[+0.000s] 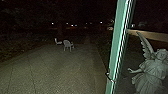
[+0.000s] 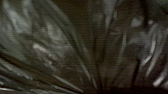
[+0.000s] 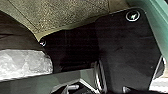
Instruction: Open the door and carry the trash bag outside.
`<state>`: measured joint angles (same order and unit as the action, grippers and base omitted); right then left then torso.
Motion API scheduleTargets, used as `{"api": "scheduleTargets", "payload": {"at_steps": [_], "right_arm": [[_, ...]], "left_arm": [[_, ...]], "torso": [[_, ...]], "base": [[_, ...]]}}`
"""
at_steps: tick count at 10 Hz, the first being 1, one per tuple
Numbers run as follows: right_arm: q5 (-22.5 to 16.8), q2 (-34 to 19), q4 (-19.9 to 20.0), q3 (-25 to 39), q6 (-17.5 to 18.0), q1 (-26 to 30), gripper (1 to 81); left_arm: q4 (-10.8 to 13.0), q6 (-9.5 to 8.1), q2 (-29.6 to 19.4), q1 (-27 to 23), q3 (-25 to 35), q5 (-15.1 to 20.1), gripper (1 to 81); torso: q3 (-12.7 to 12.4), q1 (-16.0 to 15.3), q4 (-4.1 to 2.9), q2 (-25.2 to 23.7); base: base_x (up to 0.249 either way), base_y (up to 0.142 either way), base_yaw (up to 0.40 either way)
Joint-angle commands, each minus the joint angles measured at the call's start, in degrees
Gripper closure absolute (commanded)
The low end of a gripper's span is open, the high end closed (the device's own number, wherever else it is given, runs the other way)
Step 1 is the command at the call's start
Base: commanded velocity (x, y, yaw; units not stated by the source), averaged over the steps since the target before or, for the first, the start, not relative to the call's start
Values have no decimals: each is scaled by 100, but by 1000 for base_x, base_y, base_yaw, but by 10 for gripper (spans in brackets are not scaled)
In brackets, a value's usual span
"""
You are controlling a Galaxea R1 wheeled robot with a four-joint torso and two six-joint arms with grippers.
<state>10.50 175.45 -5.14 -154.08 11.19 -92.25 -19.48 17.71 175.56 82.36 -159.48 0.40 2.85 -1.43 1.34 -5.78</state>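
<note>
Whether the left claw is open or closed I cannot tell, but the bag is right at its wrist, thin dark plastic with glossy creases, and the pleats all run together towards one point, so I would judge that it hangs gathered from that claw. The right claw's state I cannot tell either; near that wrist lie a pale crinkled thing and a dark rounded mass, neither clear enough to name. The bag should handle as soft and slack, with no stiffness of its own: slippery film that can creep out of a loose hold, stretch, or tear if it snags. Its weight I can only guess at, and a full one would sag and swing. The place to hold it is the bunched neck, where the layers are thickest, not a single fold of the side. Further out, a green door edge, leaf or frame I cannot say, stands upright close ahead, with a curved metal piece low on it; that would be the likeliest snag. Beyond is the dark paving, a winged statue to the right, and a pale chair well off. The way out looks open, so the carrying seems well along.
</note>
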Motion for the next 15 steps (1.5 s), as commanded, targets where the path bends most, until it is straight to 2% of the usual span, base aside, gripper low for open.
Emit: {"api": "scheduleTargets", "payload": {"at_steps": [1,15], "right_arm": [[-250,37,-13,37,-20,254,10],[-249,46,-13,28,-20,254,10]], "left_arm": [[-3,4,32,-400,13,320,811],[-3,4,24,-400,13,320,811]], "torso": [[0,0,0,0],[7,-15,0,20]], "base": [[135,0,0],[133,0,0]]}}
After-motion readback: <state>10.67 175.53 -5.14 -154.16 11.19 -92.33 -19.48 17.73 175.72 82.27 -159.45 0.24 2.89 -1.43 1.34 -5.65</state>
